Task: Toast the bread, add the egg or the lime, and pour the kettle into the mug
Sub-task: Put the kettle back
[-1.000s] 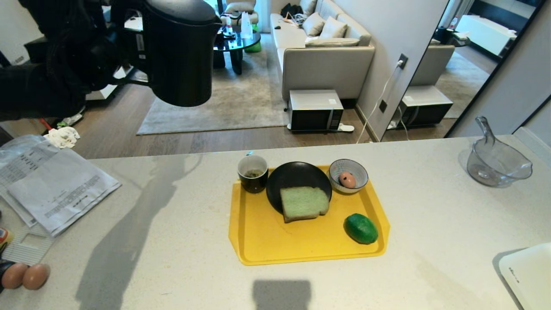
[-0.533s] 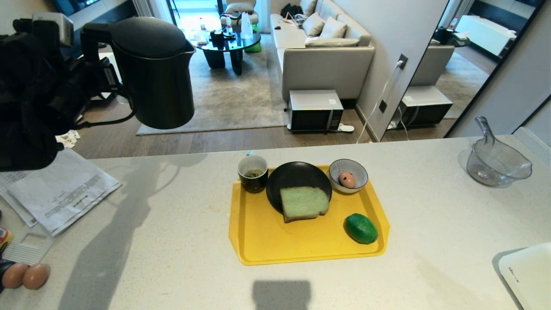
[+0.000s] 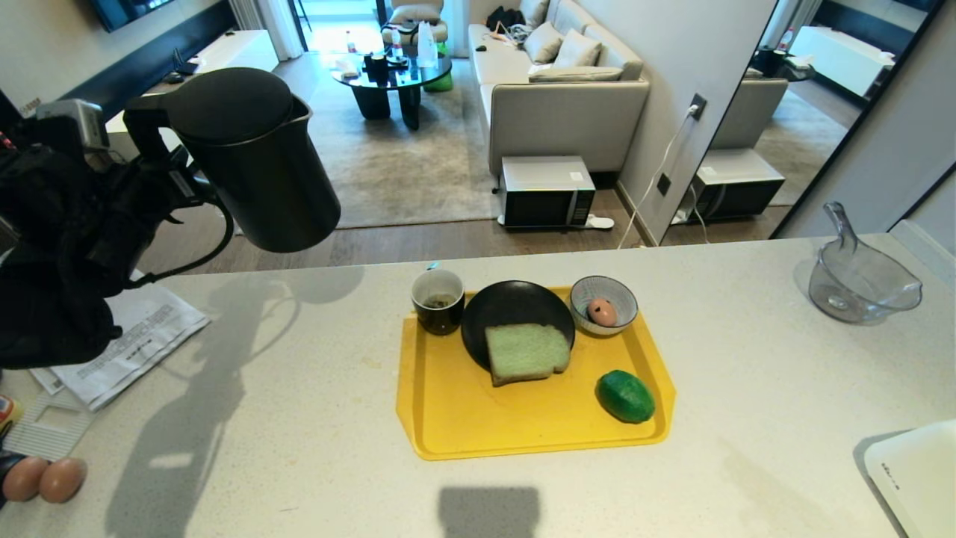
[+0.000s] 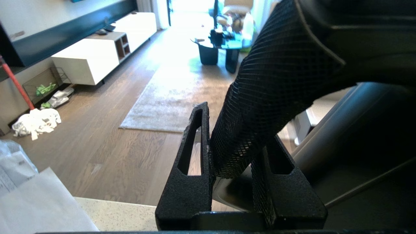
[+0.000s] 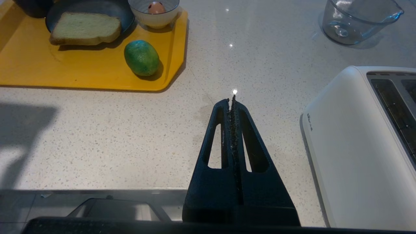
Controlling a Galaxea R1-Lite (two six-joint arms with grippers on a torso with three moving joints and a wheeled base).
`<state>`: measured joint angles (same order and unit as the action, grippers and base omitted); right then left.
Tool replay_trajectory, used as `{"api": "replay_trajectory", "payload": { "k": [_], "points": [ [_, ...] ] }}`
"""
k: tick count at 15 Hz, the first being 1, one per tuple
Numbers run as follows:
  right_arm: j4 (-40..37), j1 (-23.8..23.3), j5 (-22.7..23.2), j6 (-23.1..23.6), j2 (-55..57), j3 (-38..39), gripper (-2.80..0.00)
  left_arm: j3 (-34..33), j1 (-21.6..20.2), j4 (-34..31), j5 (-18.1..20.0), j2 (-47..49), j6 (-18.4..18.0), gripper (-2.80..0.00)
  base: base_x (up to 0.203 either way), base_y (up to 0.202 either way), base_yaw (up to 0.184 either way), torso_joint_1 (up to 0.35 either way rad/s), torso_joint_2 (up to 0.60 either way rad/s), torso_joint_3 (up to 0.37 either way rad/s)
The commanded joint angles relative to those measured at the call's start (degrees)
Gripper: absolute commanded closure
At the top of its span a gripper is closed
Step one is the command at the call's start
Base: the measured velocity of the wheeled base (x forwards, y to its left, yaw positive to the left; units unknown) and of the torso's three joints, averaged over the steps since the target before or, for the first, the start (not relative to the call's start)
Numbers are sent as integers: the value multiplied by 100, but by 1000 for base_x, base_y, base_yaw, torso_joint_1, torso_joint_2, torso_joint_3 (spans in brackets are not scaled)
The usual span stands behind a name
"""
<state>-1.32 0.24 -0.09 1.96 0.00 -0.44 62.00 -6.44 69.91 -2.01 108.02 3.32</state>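
Above the table's (image 3: 299, 418) far left edge, the left gripper (image 4: 232, 146) is clenched on the loop handle of the black kettle (image 3: 254, 161), holding it in mid-air, well apart from the mug (image 3: 438, 300) on the yellow tray (image 3: 478, 426). The kettle looks rigid and probably heavy if full; its textured handle seems the one sound place to grip, and its weight may swing on tilting. Compared with a second ago, the kettle hangs lower, further left and tilted. The right gripper (image 5: 232, 100) hovers squeezed closed and empty over the table, near the white toaster (image 5: 357, 146).
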Motion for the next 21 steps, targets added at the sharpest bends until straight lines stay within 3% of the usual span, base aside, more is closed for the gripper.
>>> {"api": "replay_trajectory", "payload": {
  "k": [1, 7, 13, 21],
  "points": [
    [0, 2, 0, 6, 0, 0, 0, -200, -79, 816, -10, 580, 339, 0, 0, 0, 0, 0, 0, 0],
    [0, 2, 0, 6, 0, 0, 0, -623, -91, 910, -45, 813, 1002, 0, 0, 0, 0, 0, 0, 0],
    [87, 2, -17, 5, 37, 25, 0, -644, -71, 902, -45, 1103, 1052, 0, 0, 0, 0, 0, 0, 0],
    [132, 2, -26, -3, 0, 44, 0, -892, 108, 957, -136, 1332, 1476, 0, 0, 0, 0, 0, 0, 0]
  ]
}}
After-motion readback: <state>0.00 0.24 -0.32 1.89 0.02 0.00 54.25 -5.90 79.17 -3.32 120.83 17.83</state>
